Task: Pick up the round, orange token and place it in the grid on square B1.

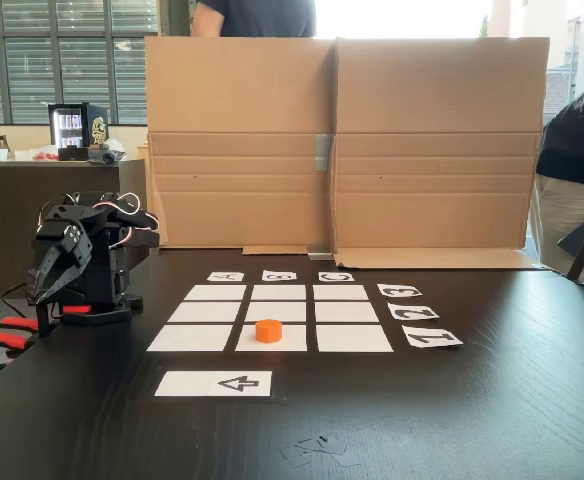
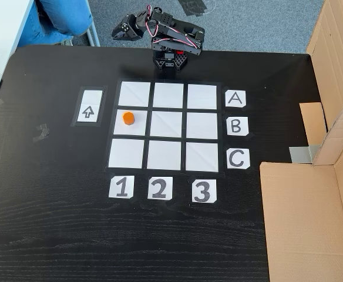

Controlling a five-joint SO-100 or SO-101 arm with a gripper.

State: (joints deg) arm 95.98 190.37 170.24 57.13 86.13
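The round, orange token (image 1: 269,331) (image 2: 128,118) lies flat on square B1 (image 1: 290,342) (image 2: 138,128), the cell level with card B and above card 1 in the top-down fixed view. The grid (image 1: 278,311) (image 2: 168,124) of white paper rectangles is taped to the black table. My arm is folded up at the table edge beyond the A row, well apart from the token. Its gripper (image 1: 38,290) (image 2: 123,32) hangs at a slant off the grid, fingers together and holding nothing.
A white strip with a black arrow (image 1: 214,383) (image 2: 90,106) lies just outside column 1. Cardboard walls (image 1: 342,140) (image 2: 303,217) stand past column 3. Red clamps (image 1: 2,338) grip the table edge near the arm's base. People stand behind the cardboard.
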